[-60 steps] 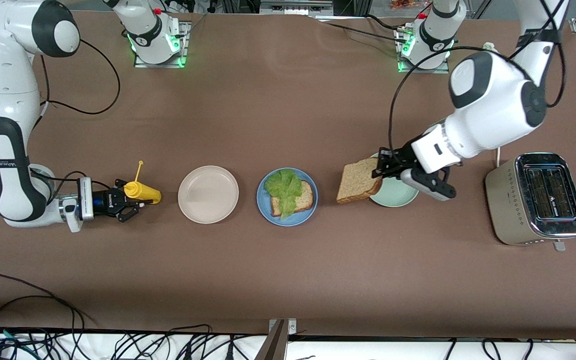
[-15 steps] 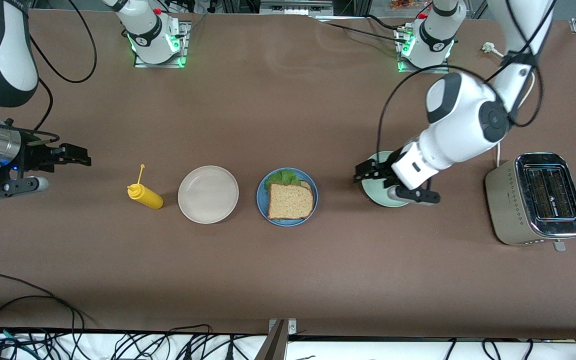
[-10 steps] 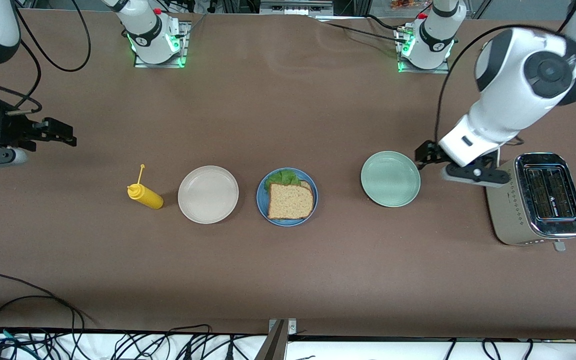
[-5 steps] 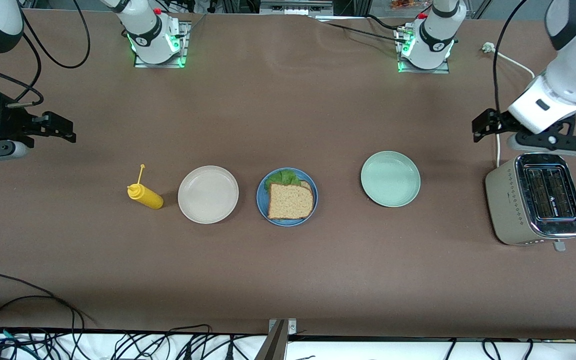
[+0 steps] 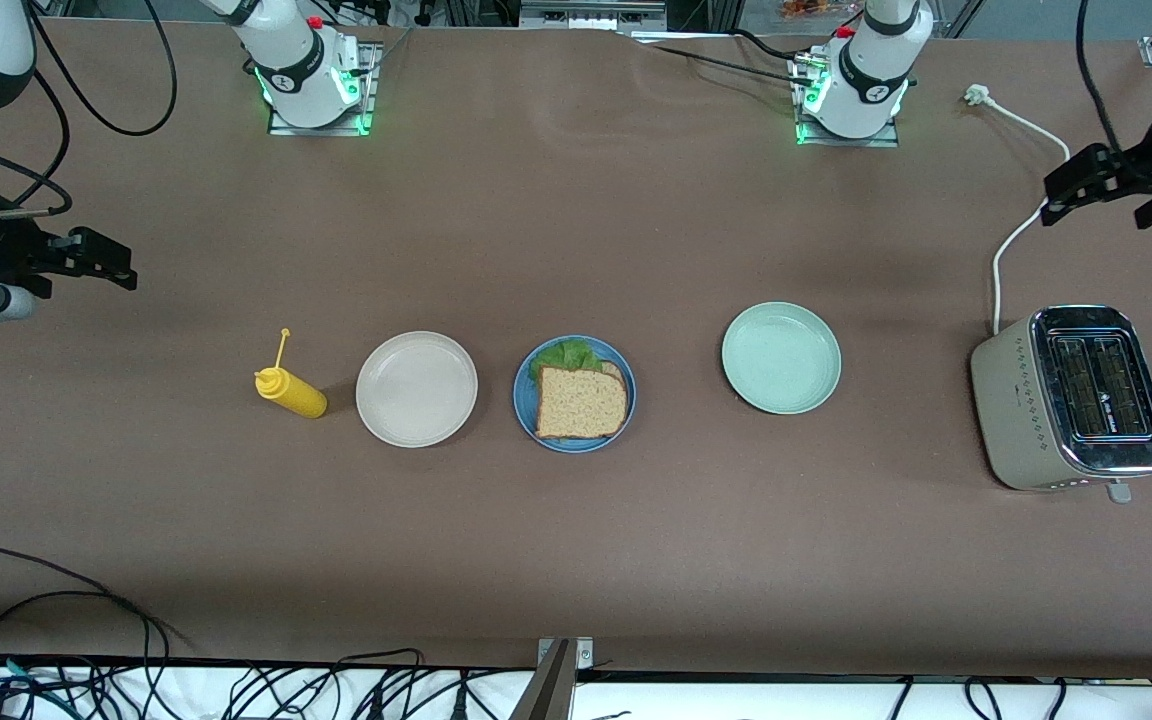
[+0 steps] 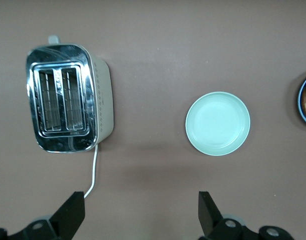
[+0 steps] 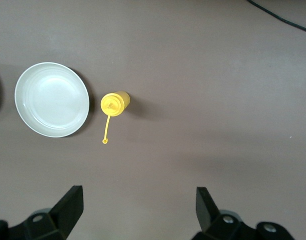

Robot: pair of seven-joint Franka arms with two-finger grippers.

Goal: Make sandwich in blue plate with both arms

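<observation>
Brown desk (image 5: 576, 230), seen from above, with the task's things in a row. At centre the blue plate (image 5: 526, 408) carries the sandwich (image 5: 581, 402) — top slice squared over the lettuce, so assembly looks complete. Beige plate (image 5: 416, 388) and mustard bottle (image 5: 291, 391) lie toward the right arm's end; green plate (image 5: 781, 358) and toaster (image 5: 1076, 398) toward the left arm's. Left gripper (image 5: 1061, 188) and right gripper (image 5: 101, 262) hang high over the desk's ends, fingers spread and empty — apparently parked clear of the food.
</observation>
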